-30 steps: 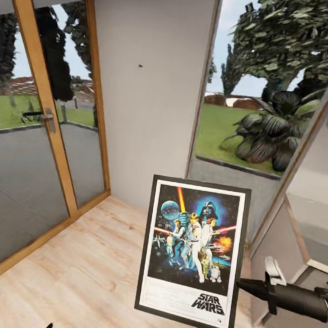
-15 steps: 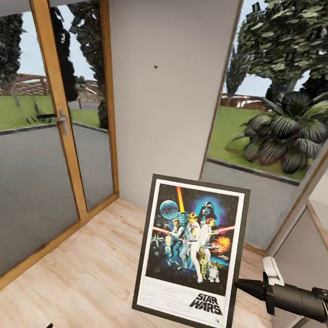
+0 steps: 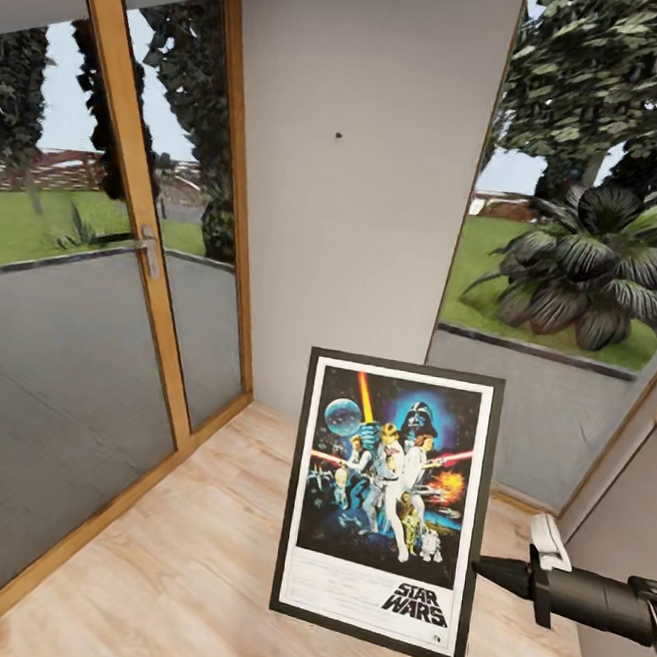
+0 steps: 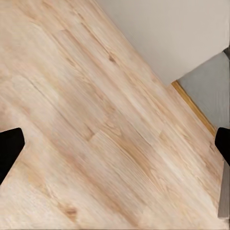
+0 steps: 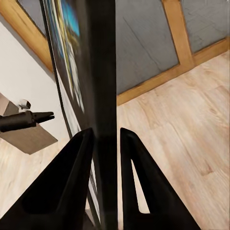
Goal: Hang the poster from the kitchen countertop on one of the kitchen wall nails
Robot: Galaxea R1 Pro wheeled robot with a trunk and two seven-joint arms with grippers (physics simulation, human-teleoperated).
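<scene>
The left gripper [image 4: 115,143] hangs spread over bare floor [image 3: 176,555]. Right of the door [image 3: 130,199], the nail [image 3: 339,135] sits high on the wall — well above the poster [image 3: 389,505], pinched by its edge in the right gripper [image 5: 103,139]. That thin edge grip could let it swing or slip while lifting.

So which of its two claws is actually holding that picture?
The right gripper: its two dark fingers pinch the poster's black frame edge. The left gripper hangs wide open over bare wooden floor.
</scene>
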